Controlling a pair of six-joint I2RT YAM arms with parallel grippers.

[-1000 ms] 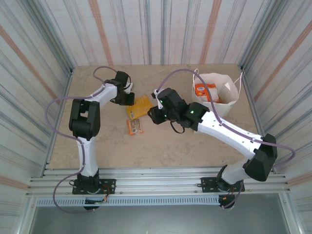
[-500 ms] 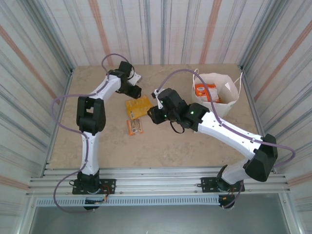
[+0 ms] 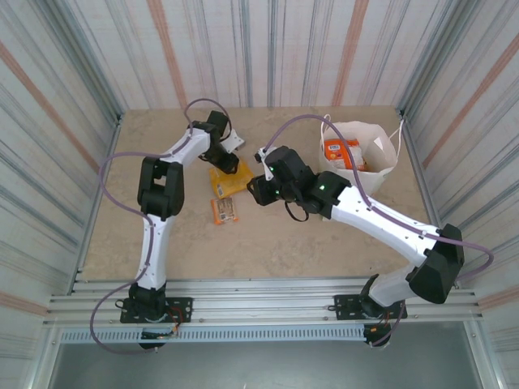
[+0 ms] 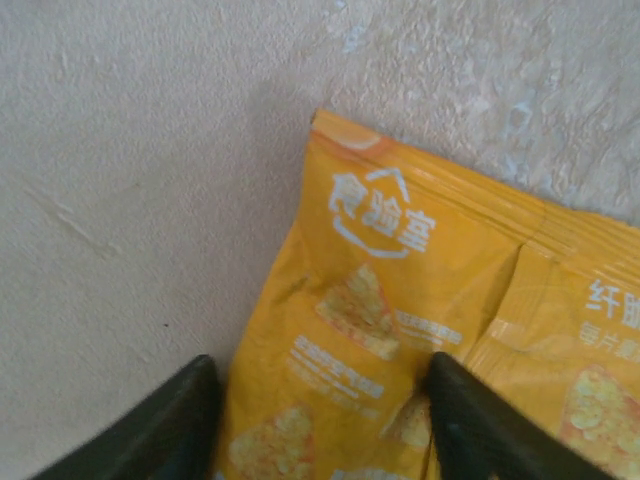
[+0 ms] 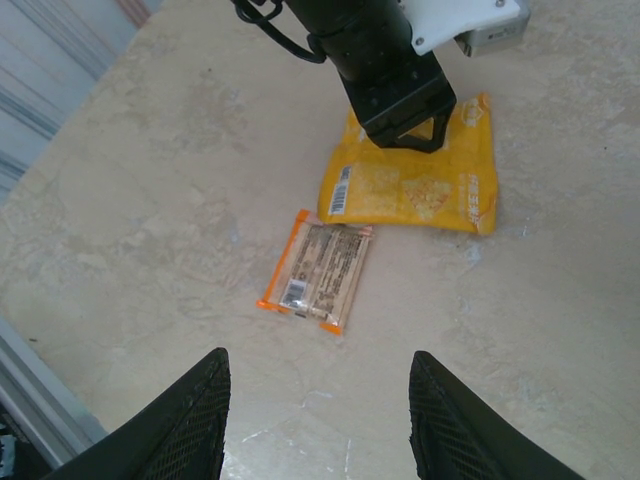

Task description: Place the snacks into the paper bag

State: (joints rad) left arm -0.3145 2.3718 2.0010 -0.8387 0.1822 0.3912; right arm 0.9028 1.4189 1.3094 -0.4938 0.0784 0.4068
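One yellow snack packet lies on the table, a seam down its middle. My left gripper (image 4: pixel 325 430) is down over it, its jaws open, with one finger at the packet's left edge and the other on the seam. From above, the left gripper (image 3: pixel 229 166) sits at the far end of the yellow packet (image 3: pixel 231 183). A small orange-edged packet (image 5: pixel 318 272) lies flat nearer me. My right gripper (image 5: pixel 315 420) hovers open and empty above bare table. The white paper bag (image 3: pixel 375 158) stands upright at the right, an orange packet (image 3: pixel 340 150) inside.
Corrugated walls (image 3: pixel 73 97) close the table on three sides. The right arm's forearm (image 3: pixel 381 215) runs diagonally just in front of the bag. A metal rail (image 3: pixel 259 304) borders the near edge. Bare tabletop (image 3: pixel 276 251) lies in front of the packets.
My left arm has swung right and further out over the yellow packet, and its jaws widened then narrowed. The right arm and the packets have stayed put.
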